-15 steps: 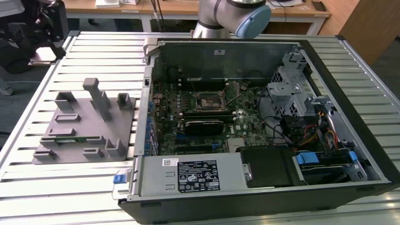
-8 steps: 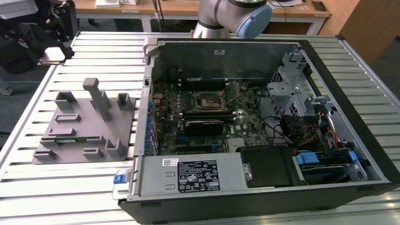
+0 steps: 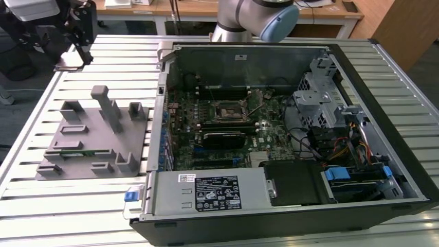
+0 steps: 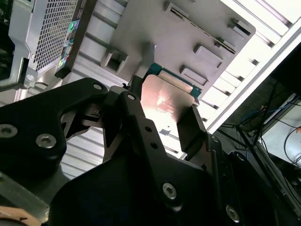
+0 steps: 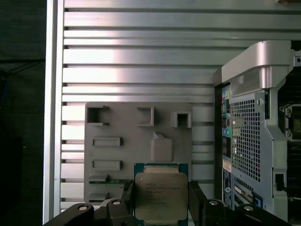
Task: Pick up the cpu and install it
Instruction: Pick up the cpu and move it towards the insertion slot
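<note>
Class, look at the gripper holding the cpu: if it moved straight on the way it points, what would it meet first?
Probably the grey fixture tray, which lies beyond the gripper and the cpu in the first wrist view, though depth is unclear.

This reads as a robotics lab or engineering workshop: the counter [image 3: 103, 51] is built of slotted aluminium profiles rather than any household surface, and a jointed robot arm [image 3: 254, 15] rises at its far edge. On it lies an opened desktop computer case [image 3: 274, 226] with its motherboard [image 3: 205, 113] laid bare, and beside that, toward the exterior view's left, a grey fixture plate [image 3: 75, 159] with raised holders (the sort of jig a test bench carries). Beyond the far edge stand wooden desks [image 3: 185, 10], and loose cables [image 4: 282, 136] trail past the counter's edge in the second wrist view.
</note>
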Available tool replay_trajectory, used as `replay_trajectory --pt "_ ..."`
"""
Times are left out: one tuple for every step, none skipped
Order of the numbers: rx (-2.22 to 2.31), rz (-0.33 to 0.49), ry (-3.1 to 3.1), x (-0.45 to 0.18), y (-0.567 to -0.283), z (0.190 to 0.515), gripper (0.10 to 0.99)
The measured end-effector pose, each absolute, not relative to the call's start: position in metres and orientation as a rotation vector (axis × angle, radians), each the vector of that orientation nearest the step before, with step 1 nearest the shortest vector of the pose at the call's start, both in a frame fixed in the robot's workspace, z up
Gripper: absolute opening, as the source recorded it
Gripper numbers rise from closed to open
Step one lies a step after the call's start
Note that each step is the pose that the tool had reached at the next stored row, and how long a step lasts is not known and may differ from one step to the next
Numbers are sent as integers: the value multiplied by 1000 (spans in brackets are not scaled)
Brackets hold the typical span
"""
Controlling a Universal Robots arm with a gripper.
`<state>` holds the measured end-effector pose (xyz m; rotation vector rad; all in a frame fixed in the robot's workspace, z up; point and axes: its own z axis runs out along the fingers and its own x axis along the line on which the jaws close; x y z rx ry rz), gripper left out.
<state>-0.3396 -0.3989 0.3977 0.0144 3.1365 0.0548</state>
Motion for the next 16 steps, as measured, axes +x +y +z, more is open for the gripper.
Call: replay_trajectory --pt "14 55 3137 -338 -399 398 541" --pt "14 55 3137 -336 -399 398 541" --pt "14 55 3137 -334 -399 398 541" --pt "14 55 3137 -332 -399 398 541" --pt "14 55 3137 -331 -399 398 541" --pt "14 55 3137 -329 -399 398 541" --pt "14 55 3137 -328 -399 398 541" --pt "14 55 3137 -327 -399 398 541" --pt "14 55 3137 -325 -399 398 541" --pt "14 55 3137 -324 -399 398 541" --pt "14 55 3137 -322 -399 398 541" --pt "14 55 3137 -321 -399 398 541" --pt "14 55 3137 -320 -399 398 541" --pt "14 55 3137 -319 -399 398 541" --pt "14 55 3137 -317 -399 398 541" --pt "14 55 3137 -316 -399 398 541"
